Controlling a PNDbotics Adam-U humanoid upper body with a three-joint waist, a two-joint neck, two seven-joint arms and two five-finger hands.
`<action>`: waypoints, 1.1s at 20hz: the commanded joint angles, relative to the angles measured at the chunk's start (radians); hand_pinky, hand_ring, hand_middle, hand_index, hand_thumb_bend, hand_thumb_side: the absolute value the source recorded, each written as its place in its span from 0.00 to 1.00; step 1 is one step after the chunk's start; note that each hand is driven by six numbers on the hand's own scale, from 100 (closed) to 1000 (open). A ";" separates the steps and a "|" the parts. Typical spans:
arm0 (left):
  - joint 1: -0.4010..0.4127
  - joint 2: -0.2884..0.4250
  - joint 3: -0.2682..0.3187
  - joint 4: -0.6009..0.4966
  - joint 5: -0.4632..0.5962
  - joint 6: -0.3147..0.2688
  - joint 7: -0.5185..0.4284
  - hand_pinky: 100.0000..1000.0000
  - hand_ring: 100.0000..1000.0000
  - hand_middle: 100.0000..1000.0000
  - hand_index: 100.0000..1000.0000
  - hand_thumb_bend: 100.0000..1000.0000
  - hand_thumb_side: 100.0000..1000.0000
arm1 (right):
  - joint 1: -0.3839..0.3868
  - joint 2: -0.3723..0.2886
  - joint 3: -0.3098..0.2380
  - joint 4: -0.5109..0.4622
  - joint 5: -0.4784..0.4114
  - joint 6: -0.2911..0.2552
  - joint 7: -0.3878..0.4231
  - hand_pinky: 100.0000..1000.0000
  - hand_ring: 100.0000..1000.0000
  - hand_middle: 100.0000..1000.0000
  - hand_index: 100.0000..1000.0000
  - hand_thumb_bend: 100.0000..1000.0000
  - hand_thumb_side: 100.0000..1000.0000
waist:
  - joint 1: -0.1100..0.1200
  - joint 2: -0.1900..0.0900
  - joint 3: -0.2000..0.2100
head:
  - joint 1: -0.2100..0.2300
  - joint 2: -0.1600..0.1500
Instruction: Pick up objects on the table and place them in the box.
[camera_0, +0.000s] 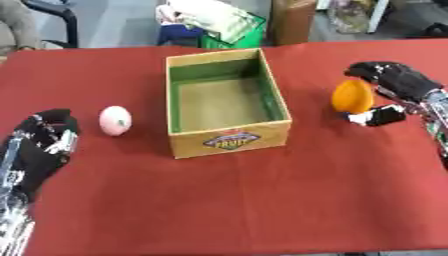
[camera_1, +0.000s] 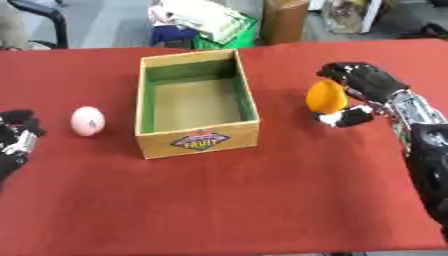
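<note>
An open cardboard box (camera_0: 226, 145) with a green inner lining and a fruit label stands in the middle of the red table, with nothing inside it. To its right my right hand (camera_1: 367, 85) is open at an orange fruit (camera_1: 325, 97), fingers over the top and thumb (camera_1: 348, 117) below it, just above the cloth. Left of the box a pale pink round fruit (camera_0: 115, 120) lies on the table. My left hand (camera_0: 45, 142) hovers near the left edge, a short way from the pink fruit, fingers relaxed and holding nothing.
The red tablecloth (camera_0: 236, 200) stretches wide in front of the box. Beyond the far edge stand a green crate (camera_0: 234, 34) with cloth in it, a brown carton (camera_0: 291, 20) and a black chair (camera_0: 52, 15).
</note>
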 joint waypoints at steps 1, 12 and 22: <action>-0.007 0.015 0.003 -0.011 0.001 0.000 -0.001 0.77 0.56 0.54 0.68 0.10 0.13 | -0.015 -0.020 -0.019 0.031 0.033 0.026 -0.028 0.72 0.80 0.83 0.91 0.31 0.68 | -0.003 -0.011 0.001 | -0.002 0.004; -0.007 0.015 0.002 -0.011 0.001 0.000 -0.002 0.77 0.56 0.54 0.68 0.10 0.13 | -0.026 -0.019 -0.026 -0.009 -0.127 0.064 -0.193 0.43 0.46 0.32 0.44 0.00 0.34 | -0.004 -0.011 0.001 | -0.003 0.005; -0.009 0.015 -0.002 -0.012 0.003 0.000 -0.006 0.77 0.56 0.54 0.68 0.10 0.13 | -0.150 0.015 0.048 -0.175 -0.495 -0.049 0.063 0.43 0.48 0.32 0.44 0.00 0.28 | -0.002 -0.015 0.010 | -0.007 0.006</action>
